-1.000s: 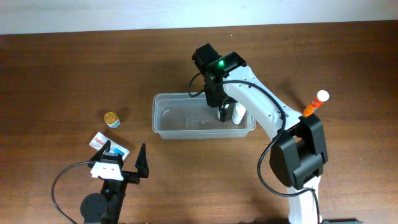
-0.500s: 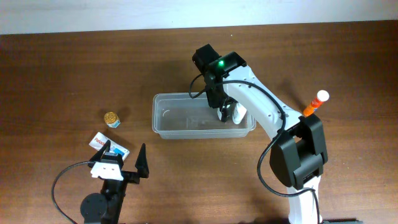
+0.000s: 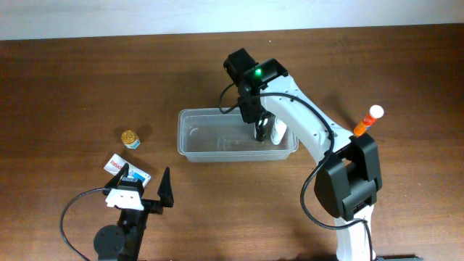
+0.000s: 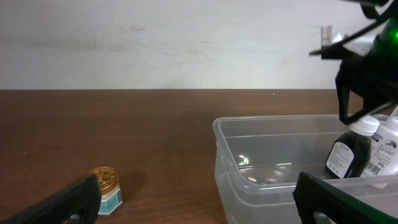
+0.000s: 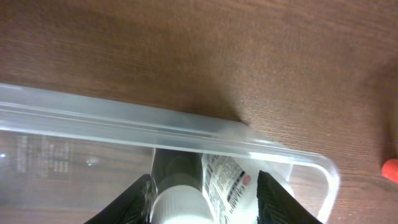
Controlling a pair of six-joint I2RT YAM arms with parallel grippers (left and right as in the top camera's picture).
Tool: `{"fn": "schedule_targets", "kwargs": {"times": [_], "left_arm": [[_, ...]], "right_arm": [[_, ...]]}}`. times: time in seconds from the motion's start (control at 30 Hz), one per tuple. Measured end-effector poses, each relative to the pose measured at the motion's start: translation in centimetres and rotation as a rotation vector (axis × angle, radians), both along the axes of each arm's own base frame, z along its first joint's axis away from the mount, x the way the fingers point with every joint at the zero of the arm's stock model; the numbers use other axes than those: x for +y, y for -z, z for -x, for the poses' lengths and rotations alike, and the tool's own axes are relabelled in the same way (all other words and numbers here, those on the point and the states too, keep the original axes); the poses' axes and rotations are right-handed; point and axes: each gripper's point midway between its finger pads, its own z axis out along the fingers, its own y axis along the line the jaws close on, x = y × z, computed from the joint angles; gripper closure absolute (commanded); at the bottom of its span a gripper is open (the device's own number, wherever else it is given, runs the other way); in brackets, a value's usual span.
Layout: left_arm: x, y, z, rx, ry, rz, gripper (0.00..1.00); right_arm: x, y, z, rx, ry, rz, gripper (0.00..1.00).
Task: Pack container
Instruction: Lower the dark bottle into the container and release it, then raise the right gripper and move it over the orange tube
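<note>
The clear container (image 3: 210, 143) lies at the table's middle; it also shows in the left wrist view (image 4: 261, 168) and the right wrist view (image 5: 112, 118). In its right end stand a dark bottle with a white cap (image 4: 348, 157) (image 5: 181, 202) and a white labelled bottle (image 4: 384, 152) (image 5: 231, 183) (image 3: 278, 133). My right gripper (image 3: 263, 111) hangs over that end, its part-open jaws (image 5: 208, 202) at the dark bottle. My left gripper (image 3: 142, 190) (image 4: 199, 208) is open and empty near the front left.
A small gold-lidded jar (image 3: 130, 138) (image 4: 106, 185) stands left of the container. A white and blue packet (image 3: 125, 167) lies by the left gripper. An orange and white tube (image 3: 367, 120) stands at the right, its red tip in the right wrist view (image 5: 390, 169).
The right gripper has shifted slightly back and up over the container's right end, and the white bottle shows more. The left arm has not moved.
</note>
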Motion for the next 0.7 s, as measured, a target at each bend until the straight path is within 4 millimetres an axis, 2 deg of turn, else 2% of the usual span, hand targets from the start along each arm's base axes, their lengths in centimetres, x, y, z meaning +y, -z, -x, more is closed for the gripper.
{"fn": "schedule_targets", "kwargs": {"times": [0.23,0.37,0.43,0.5,0.57,0.63,0.7], "left_arm": [[0.0,0.0,0.0,0.0,0.0,0.0,0.01],[0.0,0.0,0.0,0.0,0.0,0.0,0.0],[0.0,0.0,0.0,0.0,0.0,0.0,0.01],[0.0,0.0,0.0,0.0,0.0,0.0,0.01],[0.0,0.0,0.0,0.0,0.0,0.0,0.0],[0.0,0.0,0.0,0.0,0.0,0.0,0.01],[0.0,0.0,0.0,0.0,0.0,0.0,0.0]], "right_arm": [[0.4,-3.8,-0.7,-0.044,-0.016,-0.021,0.53],[0.0,-7.3,-0.2,-0.051,-0.013,-0.026,0.48],[-0.4,-9.9,0.2,-0.068,-0.002,-0.036,0.48],[-1.2,-12.2,0.5,-0.089,0.023,-0.051,0.48],[-2.7,-14.8,0.8,-0.12,0.066,-0.071,0.42],[-4.2,-16.9,0.2,-0.17,0.111,-0.118,0.42],[-6.5,-18.3,-0.3,-0.197,0.177,-0.169,0.41]]}}
